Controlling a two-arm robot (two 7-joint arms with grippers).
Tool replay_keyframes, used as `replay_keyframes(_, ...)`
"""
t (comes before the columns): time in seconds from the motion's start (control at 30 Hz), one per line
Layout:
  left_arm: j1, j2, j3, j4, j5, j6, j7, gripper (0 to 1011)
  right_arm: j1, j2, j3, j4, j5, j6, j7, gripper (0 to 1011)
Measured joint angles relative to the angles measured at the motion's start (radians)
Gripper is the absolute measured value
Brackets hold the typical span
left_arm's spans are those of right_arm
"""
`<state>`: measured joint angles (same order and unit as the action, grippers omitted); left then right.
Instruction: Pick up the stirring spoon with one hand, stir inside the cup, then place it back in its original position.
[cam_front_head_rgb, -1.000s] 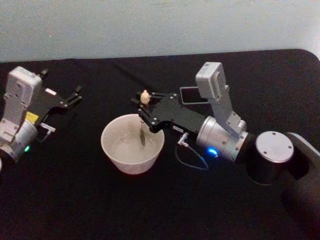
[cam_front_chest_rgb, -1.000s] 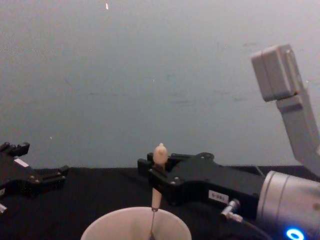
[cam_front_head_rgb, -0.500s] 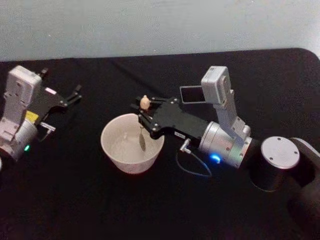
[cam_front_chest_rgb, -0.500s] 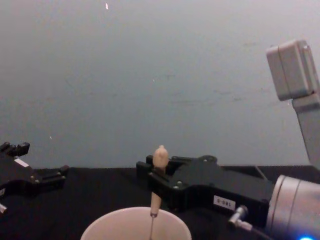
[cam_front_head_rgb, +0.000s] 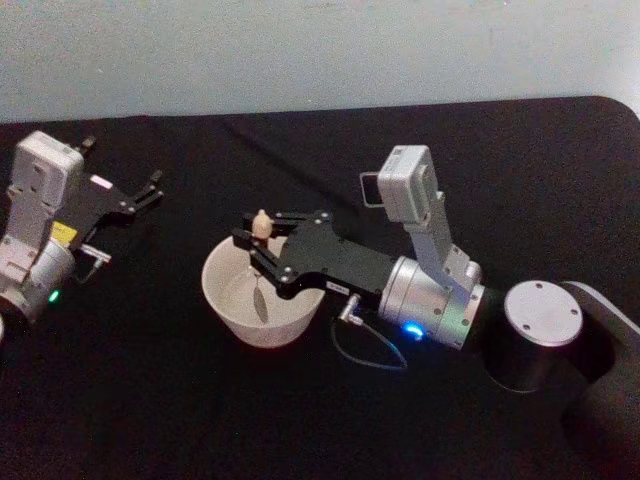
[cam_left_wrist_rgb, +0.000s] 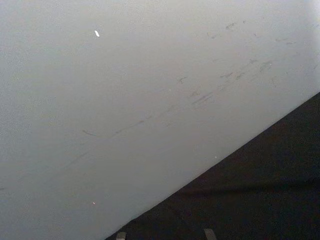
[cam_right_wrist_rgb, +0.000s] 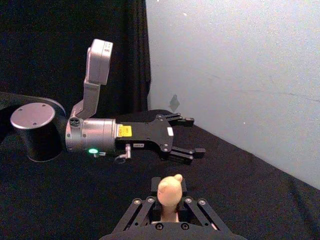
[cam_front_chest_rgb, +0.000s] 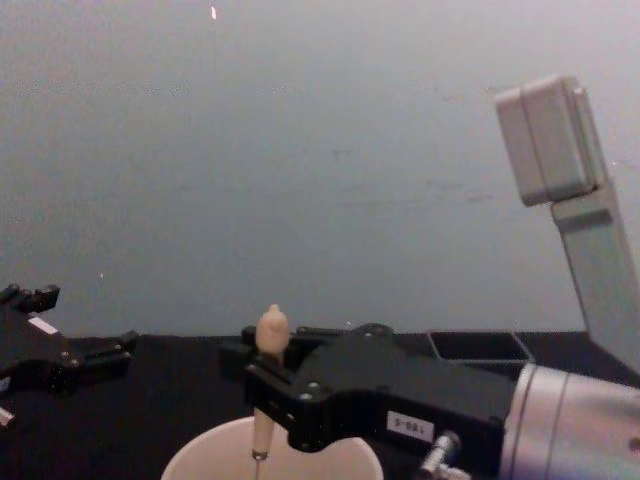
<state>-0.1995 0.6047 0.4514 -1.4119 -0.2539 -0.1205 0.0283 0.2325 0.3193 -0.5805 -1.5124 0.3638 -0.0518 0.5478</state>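
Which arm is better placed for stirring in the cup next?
Right: the right end effector holds the stirring spoon upright in the cup. The left end effector rests apart, open and empty.

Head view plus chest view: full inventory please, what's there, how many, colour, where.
small slender stirring spoon: 1, cream-beige knobbed handle, thin metal shaft; roughly upright, its lower end down inside the cup, its handle gripped.
wide round cup: 1, cream-white; on the table at centre, under the right gripper.
square-mouthed holder: 1, dark grey; on the table behind the right arm.
cloth-covered table: 1, black; under everything.
wall: 1, pale grey-blue; behind the table.
right gripper: 1, black on a silver wrist; over the cup, jaws shut on the spoon's handle.
left gripper: 1, black; parked at the table's left, jaws open, holding nothing.
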Motion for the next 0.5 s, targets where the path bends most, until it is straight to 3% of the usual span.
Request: replay_keyframes(0.5,0.0,0.0,0.0,0.0,0.0,0.0,0.0,1001,0.051,-0.047,-0.014,0.07,-0.029,-0.016,-0.029,164)
